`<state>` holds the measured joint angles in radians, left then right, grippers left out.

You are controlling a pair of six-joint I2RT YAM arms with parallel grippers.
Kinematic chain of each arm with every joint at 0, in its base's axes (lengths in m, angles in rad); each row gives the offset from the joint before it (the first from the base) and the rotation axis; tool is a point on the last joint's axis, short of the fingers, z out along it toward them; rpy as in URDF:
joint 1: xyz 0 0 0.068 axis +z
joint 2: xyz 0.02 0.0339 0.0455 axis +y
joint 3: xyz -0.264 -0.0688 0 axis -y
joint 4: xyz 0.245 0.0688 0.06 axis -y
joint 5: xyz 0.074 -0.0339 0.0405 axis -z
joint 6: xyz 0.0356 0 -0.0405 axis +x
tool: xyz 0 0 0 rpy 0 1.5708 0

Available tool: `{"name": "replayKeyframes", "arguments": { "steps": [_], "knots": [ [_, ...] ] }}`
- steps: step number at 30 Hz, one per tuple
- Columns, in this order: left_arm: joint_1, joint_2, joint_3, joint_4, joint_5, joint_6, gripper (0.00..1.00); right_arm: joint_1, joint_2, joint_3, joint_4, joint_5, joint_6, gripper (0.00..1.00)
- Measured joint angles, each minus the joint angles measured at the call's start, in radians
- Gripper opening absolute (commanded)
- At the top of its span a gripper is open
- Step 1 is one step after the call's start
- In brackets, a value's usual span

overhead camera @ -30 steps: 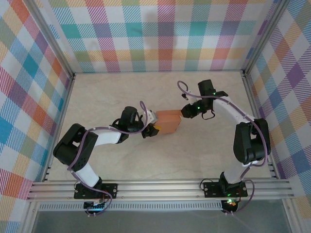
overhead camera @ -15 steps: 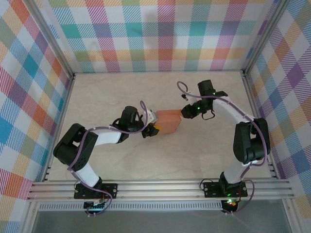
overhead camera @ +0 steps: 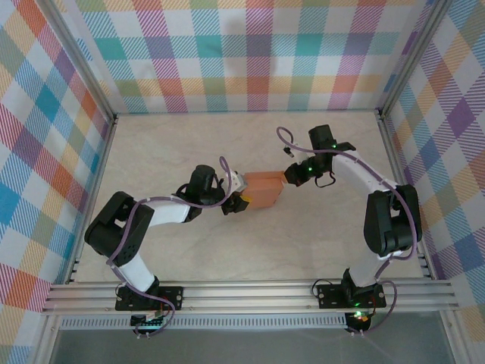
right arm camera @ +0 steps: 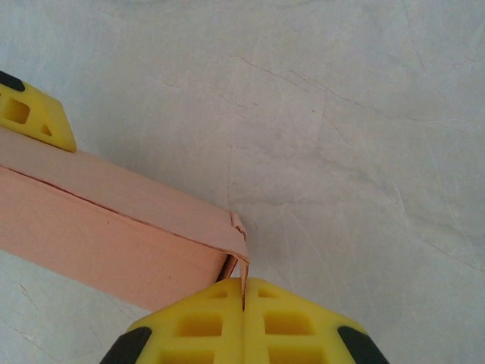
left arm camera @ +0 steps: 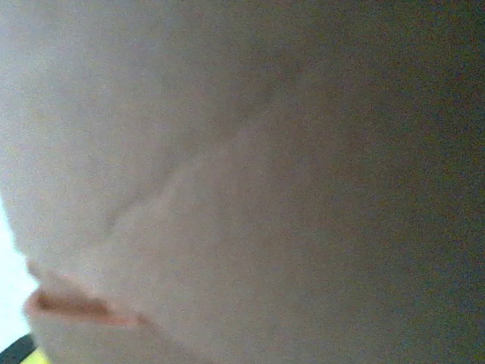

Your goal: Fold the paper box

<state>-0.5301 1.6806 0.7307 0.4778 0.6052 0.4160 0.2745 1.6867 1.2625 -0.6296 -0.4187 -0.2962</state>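
Note:
The paper box (overhead camera: pixel 263 189) is a small salmon-orange box standing in the middle of the table. My left gripper (overhead camera: pixel 241 191) has its fingers on either side of the box's left end and holds it. In the left wrist view the box's card (left arm camera: pixel 227 189) lies right against the lens as a blur. My right gripper (overhead camera: pixel 286 177) is at the box's upper right corner. In the right wrist view its yellow jaws (right arm camera: pixel 244 297) are shut on a thin flap at the corner of the box (right arm camera: pixel 114 227). One yellow finger (right arm camera: pixel 34 114) of the left gripper rests against the box's left face.
The beige table (overhead camera: pixel 189 144) is walled by plaid panels (overhead camera: pixel 250 53) on three sides. An aluminium rail (overhead camera: pixel 250 292) carrying both arm bases runs along the near edge. Free table lies behind and in front of the box.
The right gripper's jaws have closed fully on the box's corner flap. Both arms and the box have hardly shifted.

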Motion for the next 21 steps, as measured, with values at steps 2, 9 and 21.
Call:
{"name": "replayKeyframes", "arguments": {
  "steps": [2, 9, 21],
  "knots": [
    [0.000, 0.002, 0.002, 0.005, -0.001, 0.005, 0.29, 0.000, -0.015, -0.006, 0.003, 0.007, 0.023, 0.00],
    [-0.027, 0.015, 0.028, -0.004, -0.017, 0.029, 0.29, -0.004, -0.077, -0.046, 0.010, 0.024, 0.154, 0.00],
    [-0.047, 0.070, 0.027, 0.073, -0.004, -0.019, 0.28, 0.012, -0.186, -0.163, 0.062, 0.120, 0.386, 0.00]
  ]
}}
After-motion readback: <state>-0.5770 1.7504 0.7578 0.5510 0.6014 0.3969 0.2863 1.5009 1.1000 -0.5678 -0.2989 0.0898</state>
